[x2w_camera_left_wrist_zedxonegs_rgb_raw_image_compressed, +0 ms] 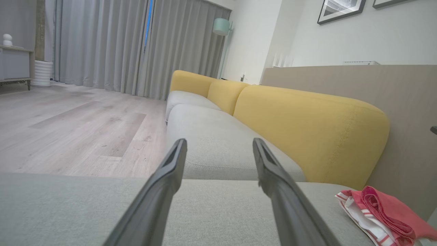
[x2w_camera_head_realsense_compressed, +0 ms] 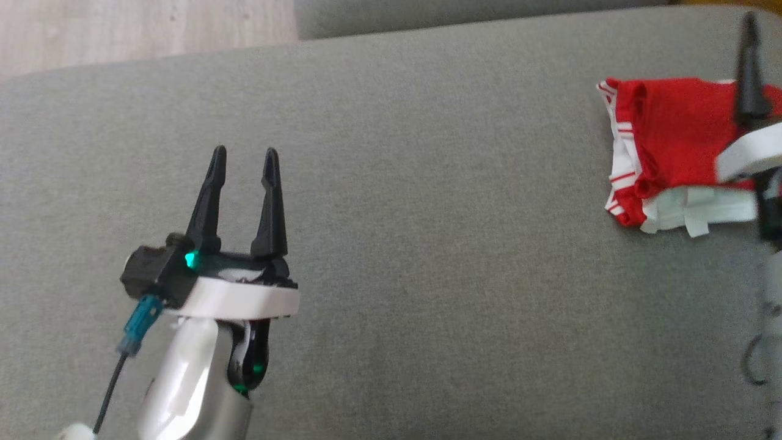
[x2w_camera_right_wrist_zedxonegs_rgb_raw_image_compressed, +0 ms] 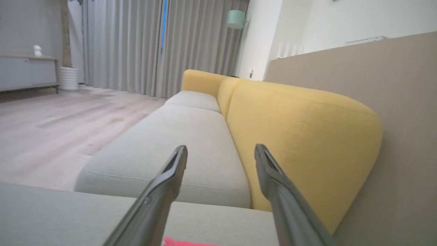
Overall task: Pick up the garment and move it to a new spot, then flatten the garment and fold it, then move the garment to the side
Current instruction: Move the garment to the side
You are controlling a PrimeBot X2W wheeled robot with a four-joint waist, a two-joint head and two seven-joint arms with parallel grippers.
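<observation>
Folded red-and-white garment point(x2w_camera_head_realsense_compressed: 672, 134) lies at right end of grey sofa seat point(x2w_camera_head_realsense_compressed: 391, 183). Over it, right tool point(x2w_camera_right_wrist_zedxonegs_rgb_raw_image_compressed: 222, 148): fingers apart, gripping nothing. Well apart, left tool point(x2w_camera_head_realsense_compressed: 244, 153): open, empty. Judged: move-aside step looks complete. Next: lift right arm clear without snagging cloth.

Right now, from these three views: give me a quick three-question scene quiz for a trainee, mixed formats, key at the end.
1. True or false: the left gripper is holding the garment.
2. What colours is the garment? A) red and white B) blue and grey C) all black
3. Which gripper is nearer the garment?

Key: 1 false, its jaws stand open and empty, well apart from the garment; 2 A; 3 the right gripper.
</observation>
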